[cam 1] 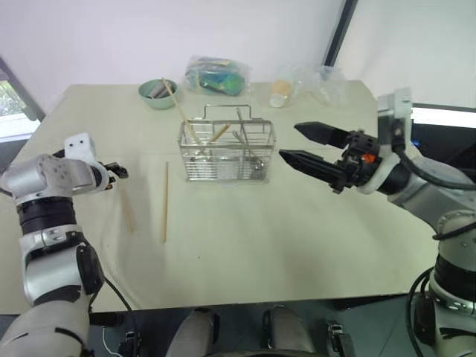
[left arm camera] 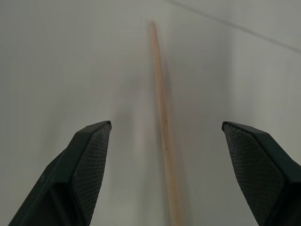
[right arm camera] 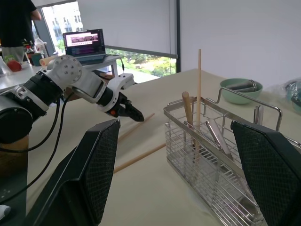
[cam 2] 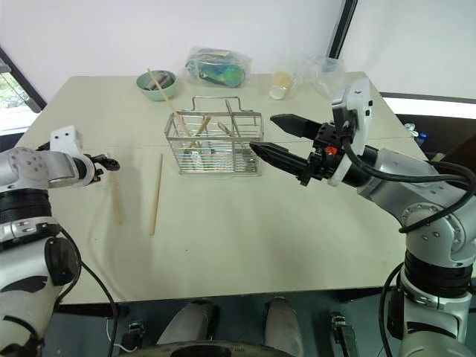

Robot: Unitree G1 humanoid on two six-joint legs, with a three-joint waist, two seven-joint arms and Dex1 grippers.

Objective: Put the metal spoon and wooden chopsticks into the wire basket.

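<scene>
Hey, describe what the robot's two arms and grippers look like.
Both arms are silver-grey with black joint bands and black cables. The left gripper and right gripper each have two black, tapered fingers with textured pads. The right wrist shows an orange mark and a white block.

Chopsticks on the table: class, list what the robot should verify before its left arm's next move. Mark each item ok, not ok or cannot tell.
1. Left gripper fingers open: ok.
2. A wooden chopstick lies between those fingers: ok, it runs lengthwise through the gap.
3. That chopstick lies flat on the table with nothing on it: ok.
4. Fingers low enough to close on it: cannot tell.
5. Right gripper open and holding nothing: ok.
6. Wire basket upright, with its top open: ok.
</scene>
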